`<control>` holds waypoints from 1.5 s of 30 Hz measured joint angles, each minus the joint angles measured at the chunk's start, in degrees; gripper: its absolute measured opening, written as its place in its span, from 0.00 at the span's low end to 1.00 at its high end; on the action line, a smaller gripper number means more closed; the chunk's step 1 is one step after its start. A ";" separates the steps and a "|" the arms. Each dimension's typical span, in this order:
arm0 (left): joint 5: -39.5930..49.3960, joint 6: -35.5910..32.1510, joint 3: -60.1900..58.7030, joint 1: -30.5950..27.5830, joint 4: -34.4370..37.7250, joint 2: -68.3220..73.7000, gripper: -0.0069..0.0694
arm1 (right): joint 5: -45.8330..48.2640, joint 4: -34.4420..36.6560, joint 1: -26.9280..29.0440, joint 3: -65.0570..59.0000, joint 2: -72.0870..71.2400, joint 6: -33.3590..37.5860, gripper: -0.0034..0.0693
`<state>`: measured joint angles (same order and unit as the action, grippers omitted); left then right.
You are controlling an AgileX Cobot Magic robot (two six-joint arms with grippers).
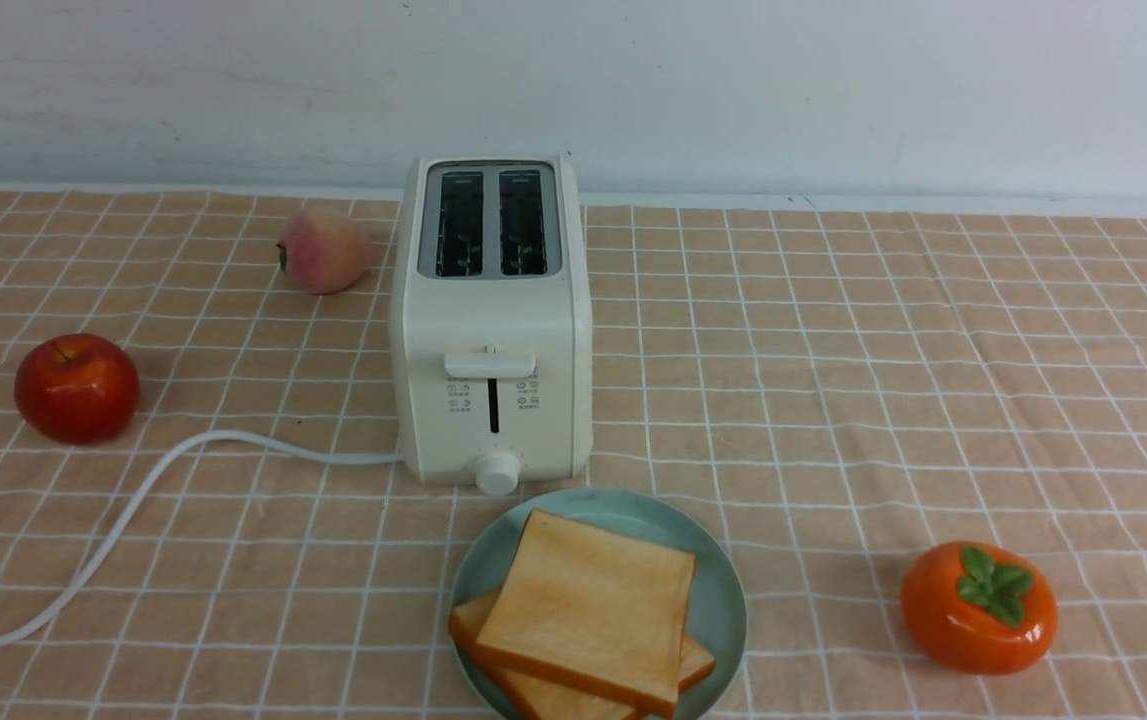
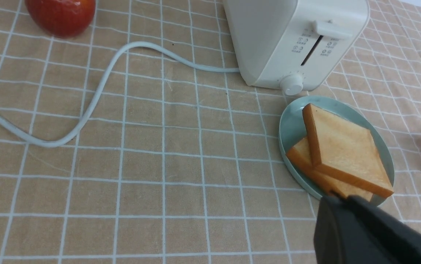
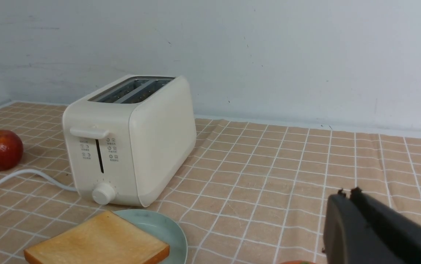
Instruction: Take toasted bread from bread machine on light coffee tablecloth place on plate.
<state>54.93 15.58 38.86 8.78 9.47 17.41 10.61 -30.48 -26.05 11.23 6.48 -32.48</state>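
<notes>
The left gripper [image 2: 338,198] hung over the cloth with its 2 black jaws pressed together and nothing between them. In its wrist view its tip overlapped the near rim of the plate [image 2: 290,126], but how far apart the 2 really were could not be told. The right gripper [image 3: 346,193] was likewise closed on nothing, held above the tablecloth [image 1: 833,400] off to the right of the bread machine [image 1: 491,330] and apart from it. The toasted bread [image 1: 588,610] lay on the pale blue-green plate as 2 stacked slices. The upper slice sat askew across the lower one, so that the lower one's corners poked out at the left and right. The plate rested on the cloth just in front of the bread machine, its far rim close to the round dial [image 1: 498,472]. The machine stood upright with its lever [image 1: 489,364] at the top of its track, and its 2 slots showed only dark wire. A white cord [image 1: 133,510] ran from its lower left side and curved across the cloth toward the near left edge. A red apple [image 1: 76,388] sat on the left, well apart from the machine, and a peach [image 1: 325,250] lay just beside the machine's rear left corner. An orange persimmon-shaped fruit [image 1: 978,605] stood to the right of the plate, well apart from it.
</notes>
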 joint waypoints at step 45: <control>-31.49 17.17 -40.58 -1.34 -18.01 -18.00 0.09 | -0.05 0.00 0.00 0.00 -0.06 0.00 0.13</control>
<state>23.44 32.75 -1.72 7.44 -8.55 -0.58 10.56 -30.47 -26.05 11.23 6.42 -32.48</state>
